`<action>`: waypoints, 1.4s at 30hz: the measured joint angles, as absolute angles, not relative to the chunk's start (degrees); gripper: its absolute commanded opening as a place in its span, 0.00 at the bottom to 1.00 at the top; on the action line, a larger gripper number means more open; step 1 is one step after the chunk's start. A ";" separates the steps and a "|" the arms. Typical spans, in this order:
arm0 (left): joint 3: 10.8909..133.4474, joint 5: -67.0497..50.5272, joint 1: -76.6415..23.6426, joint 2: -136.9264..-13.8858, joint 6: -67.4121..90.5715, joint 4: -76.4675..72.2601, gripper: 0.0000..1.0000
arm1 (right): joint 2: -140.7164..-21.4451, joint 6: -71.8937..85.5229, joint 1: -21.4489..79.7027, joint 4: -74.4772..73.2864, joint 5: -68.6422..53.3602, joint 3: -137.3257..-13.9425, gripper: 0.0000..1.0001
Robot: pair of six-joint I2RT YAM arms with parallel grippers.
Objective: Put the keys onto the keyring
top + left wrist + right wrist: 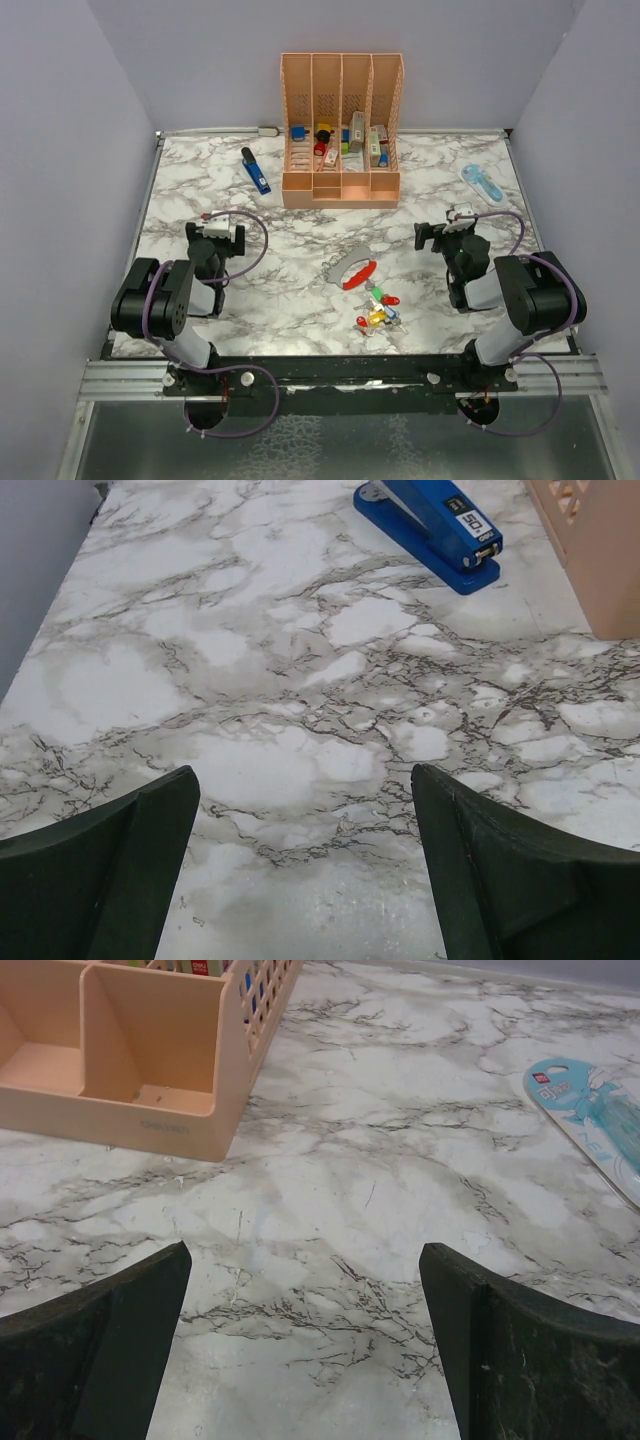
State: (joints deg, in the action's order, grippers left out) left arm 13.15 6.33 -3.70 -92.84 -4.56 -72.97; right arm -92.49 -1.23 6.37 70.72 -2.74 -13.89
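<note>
Toward the left edge of the bench [280, 290], about halfway back from the near edge, the left gripper [302, 772] stands over the marble with its jaws spread wide. Only the veined surface shows between its dark fingers [100, 870]. Ahead of it, nearer the far left corner, lies a dark blue stapler [430, 525], set at an angle and well apart from the fingers.

Toward the right edge, at about the same depth, the right gripper [305, 1250] is likewise fully parted, and marble alone shows between its jaws. Beyond it, to its left, is the front corner of a peach organiser [150, 1125]. To its right, near the right edge, a pale blue tool [590, 1110] lies flat.

Between the two arms, just right of the bench's centre line, lies the keyring [352, 267], an oval loop with one grey-silver side and one red side. It lies flat and is touched by neither gripper. Just beside it, toward the near edge, the keys [378, 310] lie in a loose cluster, with red, yellow, green and blue heads showing. Whether any key touches the loop cannot be made out from above. The organiser stands at the middle of the far edge, with small coloured items in its slots.
</note>
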 measured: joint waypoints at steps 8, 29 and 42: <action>16.80 -5.26 -3.70 -76.71 -8.34 -59.35 0.89 | -90.43 -1.45 6.37 65.14 -3.31 -15.92 0.99; 35.35 -19.73 -30.26 -81.36 -25.58 -19.05 0.86 | -63.46 10.79 14.96 -0.14 -12.51 -34.81 0.71; 35.46 -21.89 -32.49 -86.37 -33.91 -18.61 0.82 | -65.23 18.98 17.76 -17.12 -14.31 -36.42 0.55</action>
